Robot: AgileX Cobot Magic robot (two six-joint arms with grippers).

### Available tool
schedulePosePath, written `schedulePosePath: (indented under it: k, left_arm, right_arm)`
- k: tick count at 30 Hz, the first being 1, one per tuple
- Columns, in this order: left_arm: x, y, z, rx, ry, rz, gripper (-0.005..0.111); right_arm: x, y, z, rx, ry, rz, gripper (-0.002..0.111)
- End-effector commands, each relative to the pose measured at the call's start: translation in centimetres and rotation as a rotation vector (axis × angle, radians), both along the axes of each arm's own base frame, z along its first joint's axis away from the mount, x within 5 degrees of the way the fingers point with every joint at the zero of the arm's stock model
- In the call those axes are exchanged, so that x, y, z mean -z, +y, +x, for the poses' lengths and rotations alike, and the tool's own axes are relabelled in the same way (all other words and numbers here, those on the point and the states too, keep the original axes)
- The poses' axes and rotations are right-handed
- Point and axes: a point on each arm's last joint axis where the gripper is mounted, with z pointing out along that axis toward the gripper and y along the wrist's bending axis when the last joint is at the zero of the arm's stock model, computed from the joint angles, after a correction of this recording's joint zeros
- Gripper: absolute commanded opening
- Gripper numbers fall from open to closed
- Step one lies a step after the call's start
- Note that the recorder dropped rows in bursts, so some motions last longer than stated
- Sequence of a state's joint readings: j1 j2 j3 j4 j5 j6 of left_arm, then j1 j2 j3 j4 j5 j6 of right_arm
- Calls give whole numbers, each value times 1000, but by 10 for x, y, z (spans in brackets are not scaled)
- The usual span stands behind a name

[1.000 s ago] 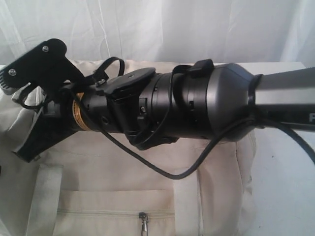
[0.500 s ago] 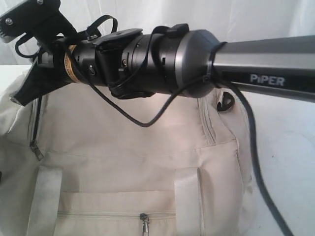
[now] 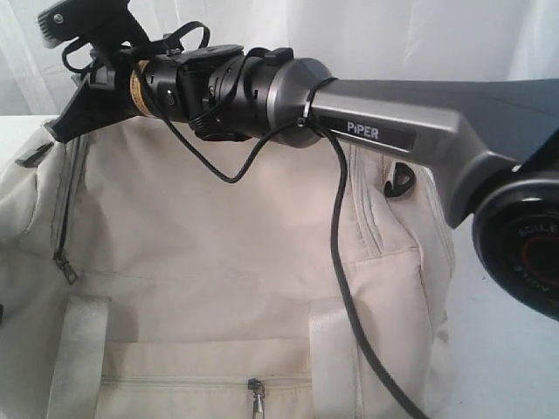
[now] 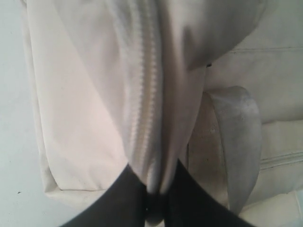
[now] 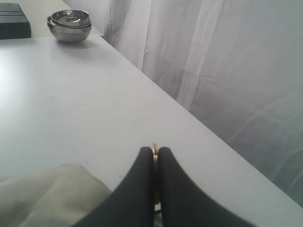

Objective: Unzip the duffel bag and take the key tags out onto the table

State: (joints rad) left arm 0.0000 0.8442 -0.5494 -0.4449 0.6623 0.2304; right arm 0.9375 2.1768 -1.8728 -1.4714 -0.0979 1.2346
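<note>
Spread over the white worktop (image 3: 511, 375): the duffel bag (image 3: 218, 253), broad side up, long axis across the exterior view, pocket zipper (image 3: 175, 381) running the same way, top edge toward the curtain (image 5: 213, 71). Pinching a lifted fold of it along a cream zipper (image 4: 147, 94) with the left claw (image 4: 154, 168). Hovering over the bag's far left corner with the right claw (image 5: 155, 152), tips pressed together on a thin brassy glint, too small to identify. Stacked steel bowls (image 5: 70, 23) far off on the worktop.

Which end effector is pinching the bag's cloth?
The left end effector: the bag's zipper fold is squeezed between its fingers. The right end effector shows no cloth between its own.
</note>
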Motion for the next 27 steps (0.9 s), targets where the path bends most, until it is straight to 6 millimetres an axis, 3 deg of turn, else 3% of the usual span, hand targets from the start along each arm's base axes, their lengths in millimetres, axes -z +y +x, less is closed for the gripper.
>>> schedulePosePath:
  k: [1, 12, 15, 21, 23, 27]
  left_arm:
    - [1, -2, -6, 38, 49, -8, 0]
    - [-12, -1, -15, 42, -92, 19, 2]
    - [-13, -1, -17, 57, -108, 29, 16]
    - [-21, -7, -24, 172, -212, 25, 56]
    - [-24, -9, -27, 215, -258, 27, 62]
    - [-36, -15, -27, 308, -437, 19, 62]
  right_arm:
    - [-3, -7, 15, 50, 59, 56, 0]
    - [-10, -3, 4, -75, 73, 90, 0]
    - [-11, -3, 4, -76, 78, 93, 0]
    - [-16, -4, 2, -87, 71, 101, 0]
    - [-18, -4, 1, -97, 70, 106, 0]
    - [-25, -5, -3, -125, 64, 120, 0]
